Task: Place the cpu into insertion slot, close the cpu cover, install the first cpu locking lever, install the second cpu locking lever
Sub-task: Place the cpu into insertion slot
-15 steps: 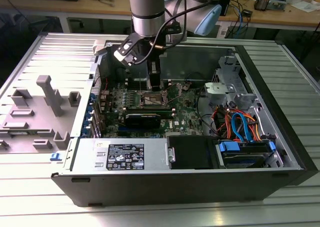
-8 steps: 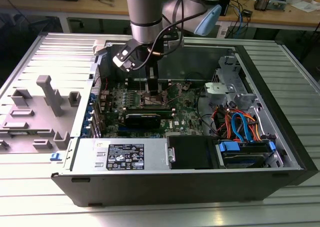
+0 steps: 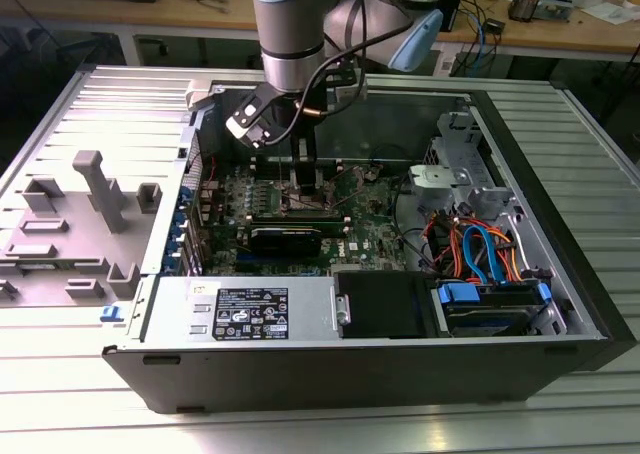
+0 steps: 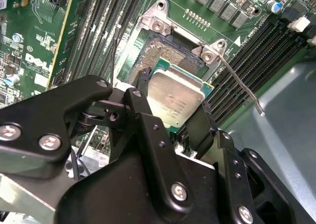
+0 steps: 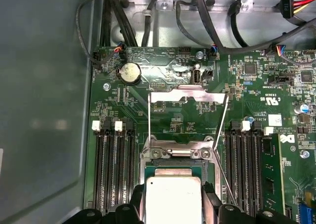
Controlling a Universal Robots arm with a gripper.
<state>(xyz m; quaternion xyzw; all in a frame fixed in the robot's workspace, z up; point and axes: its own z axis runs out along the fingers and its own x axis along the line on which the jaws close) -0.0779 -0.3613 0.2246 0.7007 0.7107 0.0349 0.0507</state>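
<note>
Tool (image 4: 173,108): clamped on the cpu (image 4: 177,96), 12 o'clock from the black card (image 3: 287,239) in the exterior view; two edges hidden by fingers (image 4: 145,118).
Cpu: dull silver square over the half-hidden insertion slot (image 4: 165,56).
Cpu cover (image 5: 187,96): silvery frame, raised.

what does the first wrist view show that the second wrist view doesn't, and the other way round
First wrist view: the round coin battery, the cover flipped open beyond the socket, and cables along the case wall. Second wrist view: the socket's bare pin field and the screws and links higher up the fingers. Both wrist views: the chip gripped between the black fingers at the socket, with memory slots on either side.
</note>
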